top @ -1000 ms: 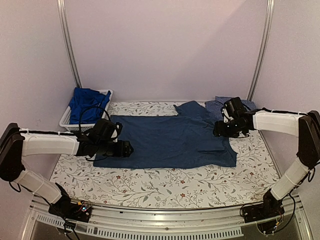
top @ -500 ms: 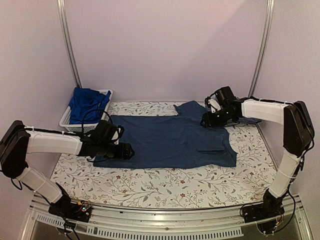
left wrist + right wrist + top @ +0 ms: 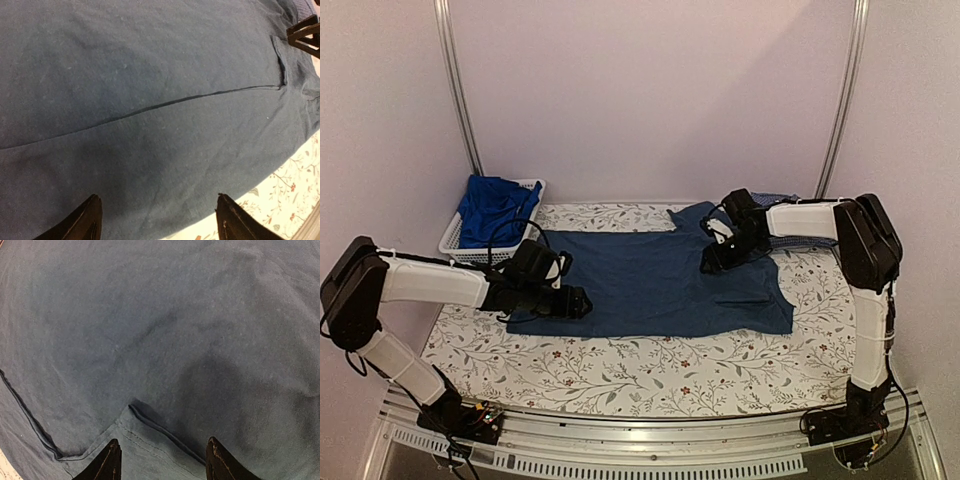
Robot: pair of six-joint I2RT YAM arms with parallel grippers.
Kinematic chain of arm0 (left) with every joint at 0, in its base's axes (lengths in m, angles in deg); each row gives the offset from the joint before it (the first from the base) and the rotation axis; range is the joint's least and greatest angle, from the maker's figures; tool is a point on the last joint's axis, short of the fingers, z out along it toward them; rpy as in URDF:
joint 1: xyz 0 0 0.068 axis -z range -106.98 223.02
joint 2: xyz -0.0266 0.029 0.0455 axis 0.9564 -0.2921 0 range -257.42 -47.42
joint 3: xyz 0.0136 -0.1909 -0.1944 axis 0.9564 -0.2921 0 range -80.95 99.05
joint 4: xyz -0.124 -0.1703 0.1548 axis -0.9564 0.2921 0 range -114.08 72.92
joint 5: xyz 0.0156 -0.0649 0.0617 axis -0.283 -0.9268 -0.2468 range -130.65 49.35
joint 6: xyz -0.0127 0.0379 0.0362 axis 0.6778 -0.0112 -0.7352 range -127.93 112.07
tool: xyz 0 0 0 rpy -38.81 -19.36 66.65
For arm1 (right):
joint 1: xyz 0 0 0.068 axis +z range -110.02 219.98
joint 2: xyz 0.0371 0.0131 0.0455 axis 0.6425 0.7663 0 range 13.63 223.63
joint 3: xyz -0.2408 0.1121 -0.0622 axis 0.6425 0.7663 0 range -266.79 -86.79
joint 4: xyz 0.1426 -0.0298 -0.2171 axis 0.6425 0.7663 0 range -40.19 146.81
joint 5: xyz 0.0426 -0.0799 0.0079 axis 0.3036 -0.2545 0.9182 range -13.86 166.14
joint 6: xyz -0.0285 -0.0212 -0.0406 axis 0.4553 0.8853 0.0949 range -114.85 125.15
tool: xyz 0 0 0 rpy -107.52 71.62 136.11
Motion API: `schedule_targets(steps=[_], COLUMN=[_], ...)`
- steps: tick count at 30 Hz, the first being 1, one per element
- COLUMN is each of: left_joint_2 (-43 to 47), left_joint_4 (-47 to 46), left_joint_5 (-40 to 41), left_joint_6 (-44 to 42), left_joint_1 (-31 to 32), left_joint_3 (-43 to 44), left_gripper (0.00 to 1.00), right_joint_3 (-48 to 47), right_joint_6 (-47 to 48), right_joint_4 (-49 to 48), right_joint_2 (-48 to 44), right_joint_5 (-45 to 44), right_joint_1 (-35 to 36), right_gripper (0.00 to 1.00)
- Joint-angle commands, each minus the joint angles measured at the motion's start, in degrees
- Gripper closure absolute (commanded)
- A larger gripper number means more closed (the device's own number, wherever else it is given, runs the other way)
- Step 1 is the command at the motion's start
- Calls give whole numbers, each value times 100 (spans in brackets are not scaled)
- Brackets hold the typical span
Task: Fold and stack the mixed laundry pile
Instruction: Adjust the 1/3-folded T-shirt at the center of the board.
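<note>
While both pairs stand open, the left fingers [image 3: 86, 220] hang over the left end and the right fingers [image 3: 111, 462] over a sleeve seam of the navy T-shirt [image 3: 650, 285], spread flat on the counter [image 3: 650, 375]; a blue garment [image 3: 492, 205] lies in the basket [image 3: 450, 243].

Dark navy T-shirt [image 3: 660, 285]: plain, with darker seam lines. Bright royal-blue garment [image 3: 492, 208]: plain, unpatterned. Mesh basket [image 3: 452, 243]: white. Table cover [image 3: 650, 370]: off-white ground printed with grey-green trailing vines, leaves and small red flowers. Left arm [image 3: 430, 285] and right arm [image 3: 802, 218]: white links, black joints and black cables. Left gripper [image 3: 157, 212] and right gripper [image 3: 164, 452]: black with a white part on each. Back wall [image 3: 650, 100]: pale lilac, unpatterned. Upright rails [image 3: 458, 90]: silver-grey metal.
</note>
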State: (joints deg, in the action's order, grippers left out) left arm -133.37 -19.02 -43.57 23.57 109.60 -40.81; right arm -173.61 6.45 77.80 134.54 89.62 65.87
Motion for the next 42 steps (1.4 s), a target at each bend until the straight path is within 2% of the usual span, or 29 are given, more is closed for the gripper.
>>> schedule_targets(steps=[1, 11, 25, 29, 34, 36, 42], left_joint_2=[-94, -149, -213, -229, -232, -235, -258], left_joint_4=[-167, -201, -269, -273, -269, -270, -299], left_joint_5=[-120, -154, -237, -231, -227, -219, -261], left_joint_6=[-67, -78, -55, -65, -75, -77, -69], left_joint_1=[-84, -95, -106, -107, -122, -126, -146], left_joint_3=[110, 131, 99, 82, 81, 73, 56], left_gripper=[22, 22, 22, 22, 22, 23, 22], right_joint_3=[-174, -366, -758, -838, -931, -989, -1247], right_joint_6=[168, 362, 388, 397, 396, 406, 448], right_joint_4=[161, 124, 276, 348, 390, 402, 470], right_joint_2=[131, 311, 771, 852, 818, 796, 763], right_joint_5=[-294, 318, 450, 491, 619, 663, 715], right_joint_1=[21, 34, 146, 172, 179, 193, 320], right_gripper=[44, 46, 53, 64, 93, 99, 100])
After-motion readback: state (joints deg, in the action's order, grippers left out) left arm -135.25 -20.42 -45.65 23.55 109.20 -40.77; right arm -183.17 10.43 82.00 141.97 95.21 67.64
